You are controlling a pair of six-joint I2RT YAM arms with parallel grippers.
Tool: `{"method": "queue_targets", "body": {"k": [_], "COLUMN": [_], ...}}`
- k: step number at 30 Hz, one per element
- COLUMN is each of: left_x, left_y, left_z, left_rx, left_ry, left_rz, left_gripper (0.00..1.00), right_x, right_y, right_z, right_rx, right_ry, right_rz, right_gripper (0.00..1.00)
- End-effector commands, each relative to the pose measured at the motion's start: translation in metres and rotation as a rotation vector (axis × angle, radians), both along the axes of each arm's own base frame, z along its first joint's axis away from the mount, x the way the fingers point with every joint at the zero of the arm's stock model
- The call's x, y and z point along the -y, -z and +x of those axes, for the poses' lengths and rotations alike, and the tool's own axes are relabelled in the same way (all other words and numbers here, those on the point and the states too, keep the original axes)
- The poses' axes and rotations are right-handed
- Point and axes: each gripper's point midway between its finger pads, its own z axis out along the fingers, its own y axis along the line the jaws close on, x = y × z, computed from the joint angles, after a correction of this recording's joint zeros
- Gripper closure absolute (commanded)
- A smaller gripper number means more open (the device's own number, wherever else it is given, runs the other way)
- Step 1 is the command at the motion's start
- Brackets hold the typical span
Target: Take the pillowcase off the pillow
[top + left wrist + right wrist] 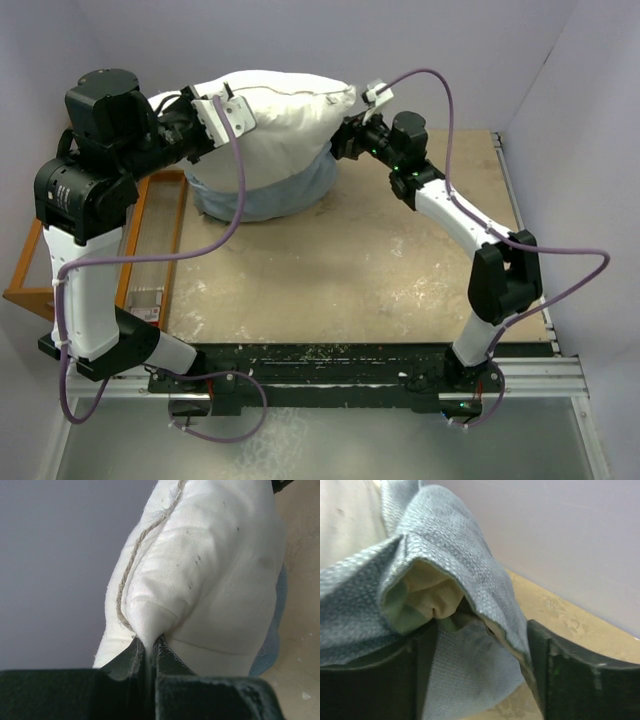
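Note:
The plump off-white pillow [285,105] hangs lifted at the back of the table. My left gripper [205,125] is shut on a pinch of its white cloth at the left end; the left wrist view shows the jaws [148,645] closed on that fold of the pillow [215,580], next to a rope-like seam. The pillowcase [265,195], pale grey-blue side out, is bunched round the pillow's lower part and rests on the table. My right gripper [342,138] is at its right edge. In the right wrist view the gripper [479,637] is open with folds of pillowcase [450,540] lying between the fingers.
A wooden frame with a clear panel [150,240] stands off the table's left side. The tan tabletop [330,270] stretches in front of the pillow. Pale walls close in at the back and right. A blue strip of pillowcase shows at the right in the left wrist view [280,610].

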Motion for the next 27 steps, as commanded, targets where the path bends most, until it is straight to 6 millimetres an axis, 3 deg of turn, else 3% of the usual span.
{"method": "queue_targets", "body": {"k": [1,4,7,8,12,16,17,19,23,27], "left_x": [-0.017,-0.019,-0.019,-0.021,-0.03,-0.056,-0.064,-0.078,-0.1,-0.108], "left_y": [-0.065,-0.067,-0.072,-0.077,-0.108,-0.171,-0.186,-0.212,-0.245,-0.256], "left_z": [-0.025,-0.027,-0.026,-0.026,-0.016,-0.011,-0.012,-0.013,-0.019,-0.02], "left_rx": [0.23,0.239,0.257,0.271,0.376,0.606,0.665,0.773,0.942,1.006], "left_ry": [-0.014,-0.018,-0.024,-0.035,-0.109,-0.257,-0.3,-0.377,-0.498,-0.549], "left_rz": [-0.07,-0.066,-0.075,-0.087,-0.17,-0.304,-0.33,-0.369,-0.422,-0.463], "left_gripper": [1.0,1.0,1.0,1.0,1.0,1.0,1.0,1.0,1.0,1.0], "right_x": [0.006,0.011,0.015,0.018,0.044,0.078,0.084,0.096,0.105,0.11], "right_y": [-0.009,-0.006,-0.003,0.002,0.036,0.1,0.131,0.166,0.213,0.239], "right_z": [0.024,0.028,0.025,0.023,0.022,0.015,0.008,0.002,-0.008,-0.017], "right_rx": [0.106,0.118,0.128,0.115,-0.03,-0.253,-0.327,-0.425,-0.571,-0.649], "right_ry": [0.112,0.144,0.162,0.174,0.304,0.461,0.504,0.592,0.68,0.715], "right_rz": [-0.06,-0.048,-0.031,-0.025,0.123,0.334,0.335,0.339,0.321,0.261], "right_gripper": [0.37,0.56,0.95,1.0,1.0,1.0,1.0,1.0,1.0,1.0]}}
